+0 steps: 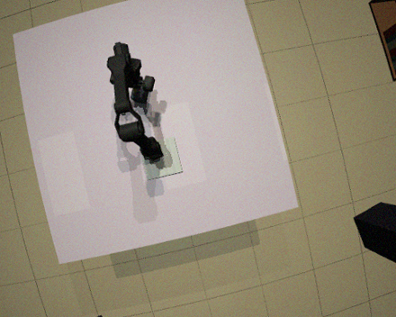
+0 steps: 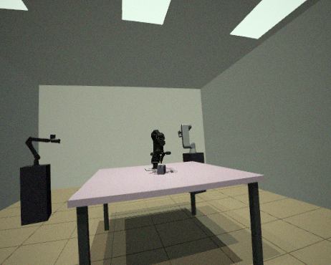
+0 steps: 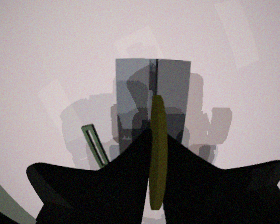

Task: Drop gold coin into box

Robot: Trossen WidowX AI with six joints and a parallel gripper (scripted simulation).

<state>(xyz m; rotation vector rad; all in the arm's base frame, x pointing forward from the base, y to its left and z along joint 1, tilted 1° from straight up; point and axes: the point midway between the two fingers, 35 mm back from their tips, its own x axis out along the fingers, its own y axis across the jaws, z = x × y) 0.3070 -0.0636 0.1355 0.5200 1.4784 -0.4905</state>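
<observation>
My gripper [image 3: 152, 134] is shut on the gold coin [image 3: 158, 160], which shows edge-on between the dark fingers in the wrist view. The grey box [image 3: 133, 95] [image 2: 161, 170] is below and ahead of the fingers, with its dark slot [image 3: 156, 75] running away from me. The coin's far end overlaps the near visible part of the slot and is roughly in line with it; the rest of the slot is hidden. In the exterior view the gripper is above the box. The green holder [image 3: 88, 131] is empty, left of the box, partly hidden by a finger.
The pinkish table [image 1: 216, 128] [image 2: 118, 184] carries the arm, whose base stands on a pale green plate [image 1: 175, 164]. Shadows of the arm fall across the box and table. Other arms stand on dark pedestals [image 2: 36, 193] away from the table.
</observation>
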